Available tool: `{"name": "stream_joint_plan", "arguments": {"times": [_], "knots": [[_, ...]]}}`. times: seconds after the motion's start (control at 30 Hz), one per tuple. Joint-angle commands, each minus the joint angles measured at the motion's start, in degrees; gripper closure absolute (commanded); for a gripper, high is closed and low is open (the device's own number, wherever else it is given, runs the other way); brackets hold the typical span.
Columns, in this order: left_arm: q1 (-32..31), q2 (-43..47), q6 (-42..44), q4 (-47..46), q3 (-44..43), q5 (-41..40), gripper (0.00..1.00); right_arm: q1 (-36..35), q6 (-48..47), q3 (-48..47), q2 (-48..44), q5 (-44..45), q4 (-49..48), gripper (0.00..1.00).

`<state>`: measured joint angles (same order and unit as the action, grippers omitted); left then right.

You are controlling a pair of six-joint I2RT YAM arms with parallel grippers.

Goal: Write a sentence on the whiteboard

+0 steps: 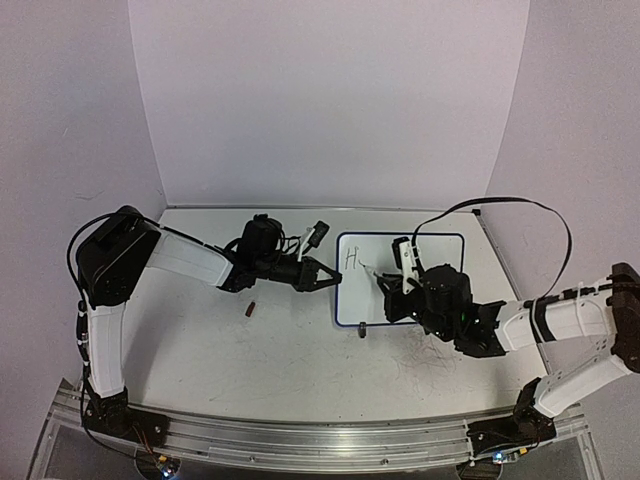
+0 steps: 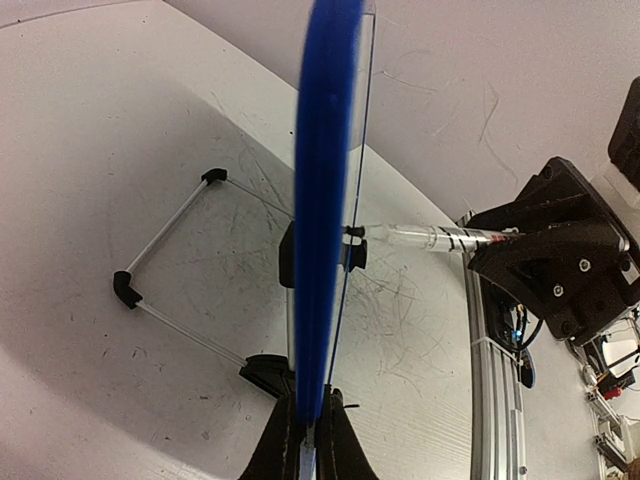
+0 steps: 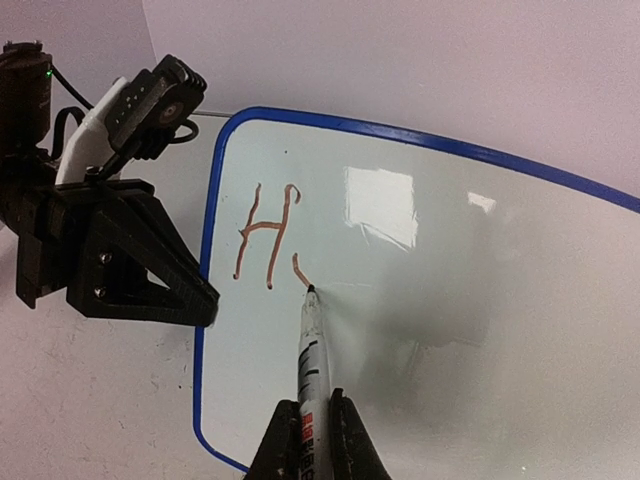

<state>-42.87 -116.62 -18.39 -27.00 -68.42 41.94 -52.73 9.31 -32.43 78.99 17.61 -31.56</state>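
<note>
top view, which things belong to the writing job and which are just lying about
Job: whiteboard, marker, written H, left gripper on its edge, right gripper holding marker.
Lying about: small dark piece on the table.

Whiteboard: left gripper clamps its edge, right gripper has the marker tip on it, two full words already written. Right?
No. The sentence is just an "H" plus the start of a next stroke, as the right wrist view shows. The rest stands: the left gripper clamps the whiteboard edge, and the right gripper has the marker tip on it.
</note>
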Motion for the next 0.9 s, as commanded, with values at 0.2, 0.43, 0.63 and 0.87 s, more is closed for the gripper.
{"name": "stream_joint_plan", "arguments": {"times": [0.2, 0.43, 0.63, 0.87], "knots": [[-0.45, 3.53, 0.11, -1.13, 0.20, 1.88, 1.00, 0.41, 0.05, -0.33, -1.59, 4.12, -2.88, 1.00], [-0.45, 3.84, 0.20, -1.19, 0.30, 1.83, 1.00, 0.52, -0.61, -2.07, 0.16, 3.50, -3.87, 1.00], [-0.44, 3.62, 0.29, -1.18, 0.17, 1.92, 1.00, 0.53, -1.41, -3.04, 1.25, 2.78, -4.21, 1.00], [-0.46, 3.56, 0.29, -1.12, -0.13, 1.96, 1.00, 0.53, -1.76, -3.91, 2.99, 1.35, -4.21, 1.00]]}}
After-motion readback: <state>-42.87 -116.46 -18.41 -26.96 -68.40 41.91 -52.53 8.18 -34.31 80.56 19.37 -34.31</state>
